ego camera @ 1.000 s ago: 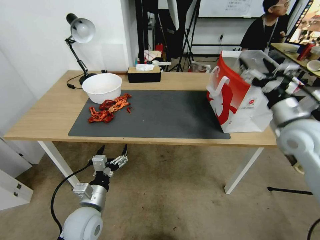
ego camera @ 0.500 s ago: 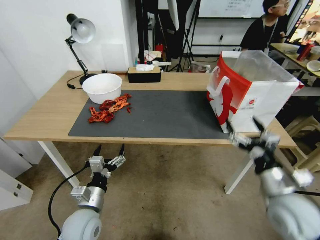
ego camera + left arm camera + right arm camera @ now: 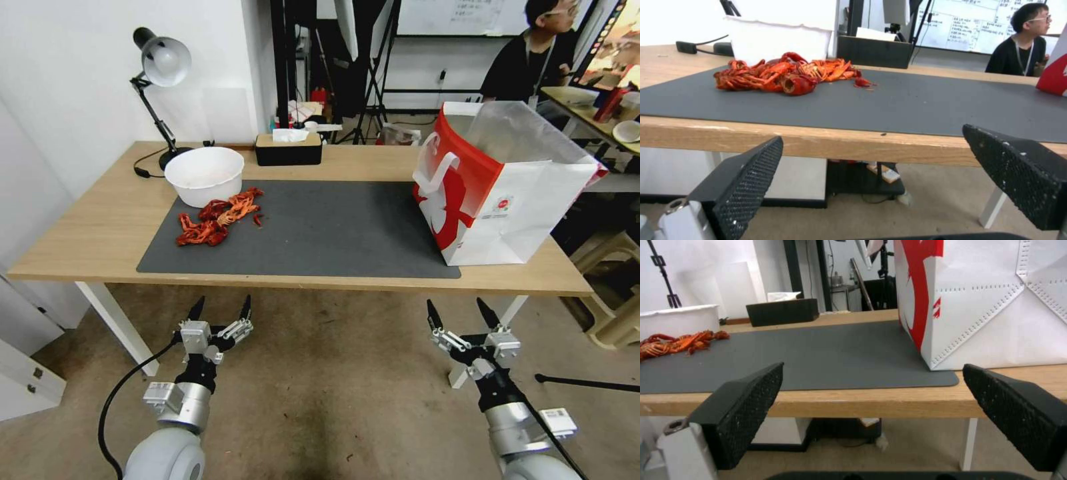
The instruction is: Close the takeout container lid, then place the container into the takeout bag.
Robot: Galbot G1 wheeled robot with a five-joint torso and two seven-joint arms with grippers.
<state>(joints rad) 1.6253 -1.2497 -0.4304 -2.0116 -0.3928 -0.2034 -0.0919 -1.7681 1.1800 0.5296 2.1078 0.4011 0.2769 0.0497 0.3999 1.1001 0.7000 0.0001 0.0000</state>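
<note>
The takeout bag (image 3: 497,193), white and red with a clear liner, stands upright and open-topped at the right end of the table; its white side also fills the upper right of the right wrist view (image 3: 996,306). The takeout container and its lid are out of view. Both arms hang low in front of the table, below its front edge. My left gripper (image 3: 223,303) is open and empty, facing the table edge (image 3: 872,133). My right gripper (image 3: 456,307) is open and empty too, pointing toward the bag's lower corner (image 3: 873,366).
A dark mat (image 3: 313,227) covers the middle of the wooden table (image 3: 93,227). A white bowl (image 3: 204,175) and a heap of red crayfish shells (image 3: 217,217) sit at its left. A desk lamp (image 3: 160,60) and black tissue box (image 3: 289,148) stand behind.
My right arm has swung down from the bag's top to below the table's front edge. The left gripper has shifted slightly. The bag has not moved.
</note>
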